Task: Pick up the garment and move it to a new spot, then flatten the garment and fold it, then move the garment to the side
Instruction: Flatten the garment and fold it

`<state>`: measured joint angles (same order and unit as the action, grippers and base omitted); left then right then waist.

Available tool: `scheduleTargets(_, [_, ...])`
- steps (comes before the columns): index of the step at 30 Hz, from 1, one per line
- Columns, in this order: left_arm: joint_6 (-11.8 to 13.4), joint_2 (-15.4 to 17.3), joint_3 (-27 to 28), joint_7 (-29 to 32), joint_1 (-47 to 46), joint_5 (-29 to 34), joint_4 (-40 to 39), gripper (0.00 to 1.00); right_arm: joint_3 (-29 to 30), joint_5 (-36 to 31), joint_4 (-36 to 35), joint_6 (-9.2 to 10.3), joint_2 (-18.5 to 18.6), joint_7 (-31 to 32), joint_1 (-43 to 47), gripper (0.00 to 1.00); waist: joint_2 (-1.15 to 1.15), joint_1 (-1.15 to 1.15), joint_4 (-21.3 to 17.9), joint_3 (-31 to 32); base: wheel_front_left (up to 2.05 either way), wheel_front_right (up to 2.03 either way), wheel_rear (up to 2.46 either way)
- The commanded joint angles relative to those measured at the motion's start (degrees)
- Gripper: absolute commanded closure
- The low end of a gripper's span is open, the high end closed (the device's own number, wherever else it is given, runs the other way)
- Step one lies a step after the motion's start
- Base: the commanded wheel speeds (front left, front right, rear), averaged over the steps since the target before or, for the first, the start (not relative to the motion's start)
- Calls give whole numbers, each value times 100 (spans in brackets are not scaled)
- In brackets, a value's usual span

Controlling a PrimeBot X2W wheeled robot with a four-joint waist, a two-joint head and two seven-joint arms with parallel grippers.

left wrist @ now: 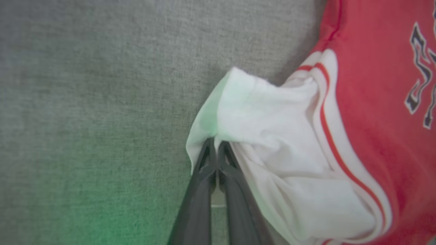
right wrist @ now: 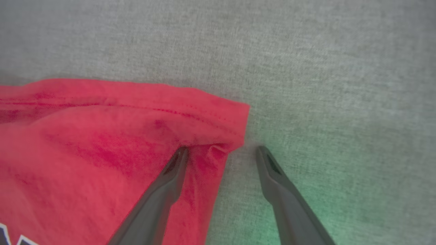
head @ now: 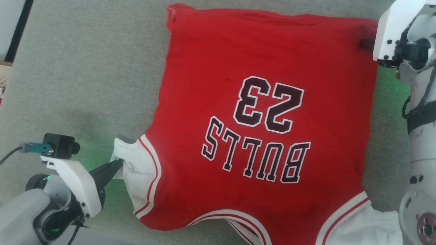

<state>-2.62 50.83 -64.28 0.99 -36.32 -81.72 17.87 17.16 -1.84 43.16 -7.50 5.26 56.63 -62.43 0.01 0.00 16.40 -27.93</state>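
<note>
one garment (head: 259, 61) lies flat on the grey worktop (head: 85, 68), number up, long axis running away from the robot, collar near, hem far. on the left gripper (left wrist: 216, 141) the jaws pinch tight on its white sleeve end (left wrist: 272, 112). on the right gripper (right wrist: 221, 151) the jaws stand wide apart, one finger on the red hem corner, one on the worktop.

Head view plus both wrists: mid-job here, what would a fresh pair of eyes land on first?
The red Bulls 23 jersey dominates, spread number-side up on the grey cloth surface, its lettering upside down in the head view. The left gripper is shut on its white sleeve end. The right gripper stands open at a red hem corner, one finger on the fabric, the other on the grey.
</note>
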Motion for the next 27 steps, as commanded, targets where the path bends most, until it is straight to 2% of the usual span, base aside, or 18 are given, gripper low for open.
scheduleTargets(1, [123, -16, -128, 128, 105, 35, 269, 100, 7, -24, 409, 2, -201, 276, 474, 0, -1, 0, 29, -15, 0, 0, 0])
scheduleTargets(2, [77, -96, -144, 147, 76, 56, 372, 100, 62, -126, 674, 1, -250, 546, 570, 4, -1, 0, 59, -18, 0, 0, 0])
scheduleTargets(3, [59, -133, -149, 152, 65, 61, 414, 100, 10, -152, 744, 1, -277, 575, 589, 84, -1, 0, 70, -22, 0, 0, 0])
scheduleTargets(4, [24, -168, -154, 163, 59, 62, 455, 100, -45, -189, 773, 0, -292, 534, 596, 100, -1, 0, 75, -25, 0, 0, 0])
scheduleTargets(12, [-30, -176, -72, 20, 72, 21, 707, 100, -330, -48, 533, 1, -197, 208, 407, 100, -1, 0, -119, 108, 0, 0, 0])
scheduleTargets(17, [46, -90, 2, -116, 129, -29, 700, 100, -1104, 515, 99, 2, -74, 137, 483, 100, -1, 0, -469, 305, 0, 0, 0])
scheduleTargets(22, [151, 59, 69, -198, 186, -65, 546, 100, -1867, 1327, -723, 3, 162, 315, 1015, 100, -1, 0, -871, 500, 0, 0, 0])
scheduleTargets(27, [268, 232, 135, -288, 270, -112, 333, 100, -2401, 2082, -2040, 3, 489, 634, 1965, 100, -1, 0, -1230, 657, 0, 0, 0])
